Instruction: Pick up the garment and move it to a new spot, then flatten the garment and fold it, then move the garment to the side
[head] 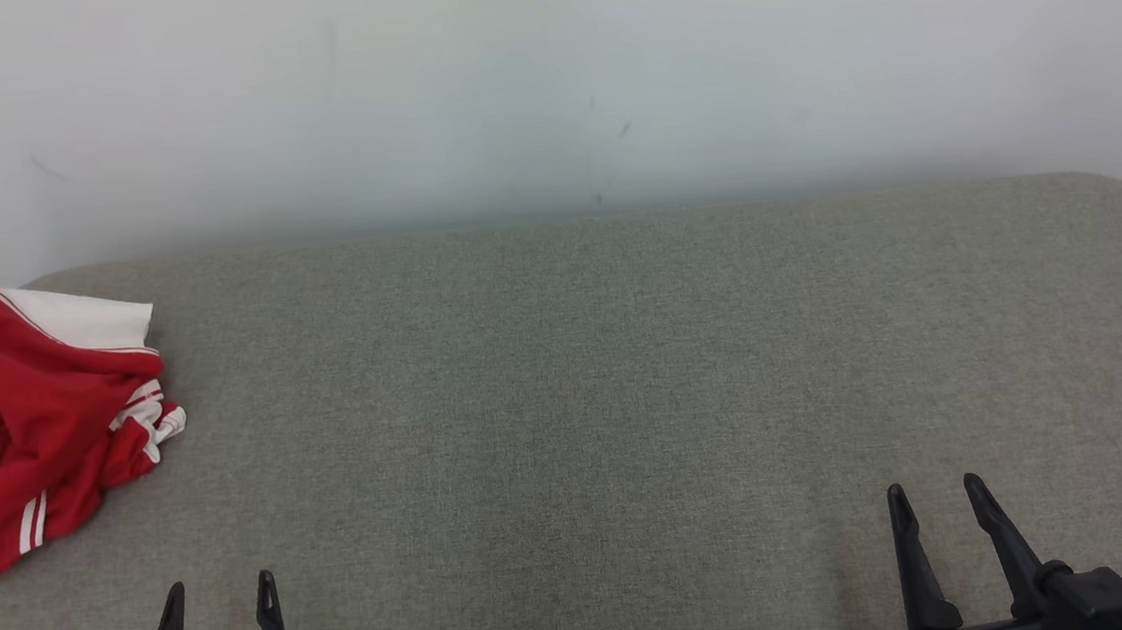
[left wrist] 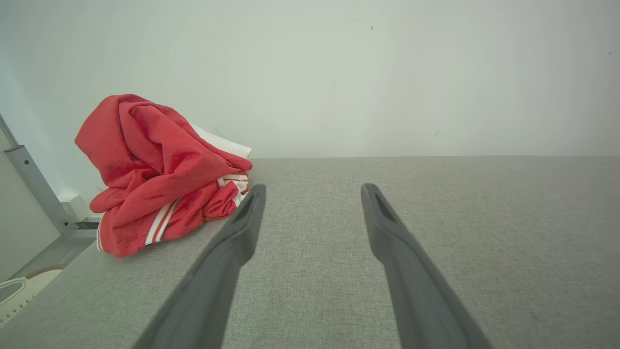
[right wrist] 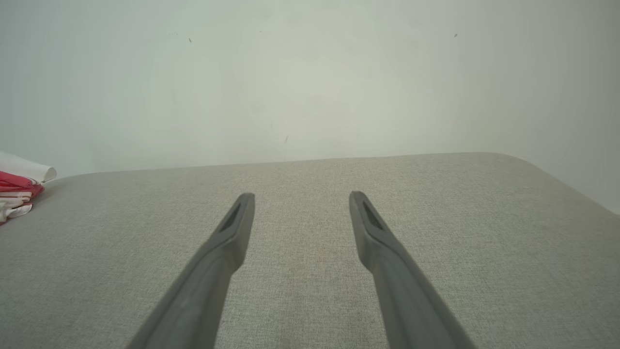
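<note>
The left tool (head: 221, 582) sits at the near left of the grey fabric-covered tabletop (head: 576, 374), its two dark fingers spread apart with nothing between them. The right tool (head: 934, 484) sits at the near right, fingers likewise parted and empty. Both point toward the far edge.

The garment (head: 19, 428), red with white stripes and a white panel, lies in a crumpled heap at the far left of the tabletop, reaching the left edge. It is farther away than the left tool and to that tool's left, apart from it. From the right tool it is well apart, across the width of the tabletop. In the left wrist view the heap (left wrist: 155, 179) rises just left of the left tool's (left wrist: 314, 186) left finger; in the right wrist view only a corner of it (right wrist: 17, 186) shows at the left edge, far from the right tool (right wrist: 302, 194).

Bare grey cloth lies between tools and garment. A pale wall (head: 542, 76) stands behind the far edge. A grey metal bar (left wrist: 34, 184) slants beyond the tabletop's left side.
</note>
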You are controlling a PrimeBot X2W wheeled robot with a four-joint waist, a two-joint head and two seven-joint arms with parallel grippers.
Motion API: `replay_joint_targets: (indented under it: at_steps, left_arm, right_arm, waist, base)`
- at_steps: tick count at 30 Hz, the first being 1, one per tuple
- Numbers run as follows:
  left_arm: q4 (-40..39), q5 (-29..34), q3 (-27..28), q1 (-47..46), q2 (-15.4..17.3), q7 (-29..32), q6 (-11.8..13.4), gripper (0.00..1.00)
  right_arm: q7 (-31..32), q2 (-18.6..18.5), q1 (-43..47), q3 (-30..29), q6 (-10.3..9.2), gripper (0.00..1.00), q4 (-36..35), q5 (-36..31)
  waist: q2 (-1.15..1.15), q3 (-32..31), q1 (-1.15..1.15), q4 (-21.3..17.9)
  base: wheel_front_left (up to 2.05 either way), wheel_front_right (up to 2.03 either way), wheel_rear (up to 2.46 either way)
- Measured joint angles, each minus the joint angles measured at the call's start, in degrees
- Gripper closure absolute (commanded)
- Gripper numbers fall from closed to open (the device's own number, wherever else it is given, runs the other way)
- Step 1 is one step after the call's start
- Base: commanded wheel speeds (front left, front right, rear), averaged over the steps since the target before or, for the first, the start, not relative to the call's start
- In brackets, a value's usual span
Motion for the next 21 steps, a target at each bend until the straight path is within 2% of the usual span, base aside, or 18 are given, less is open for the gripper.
replay_joint_targets:
  at_steps: [21]
  left_arm:
    - [0.2, -0.7, 0.4, 0.0, -0.1, 0.0, -0.2, 0.0]
  right_arm:
    - [0.0, 0.0, 0.0, 0.0, 0.0, 0.0, 0.3, 0.7]
  waist:
    - [0.0, 0.3, 0.0, 0.1]
  base:
    - [0.0, 0.0, 0.0]
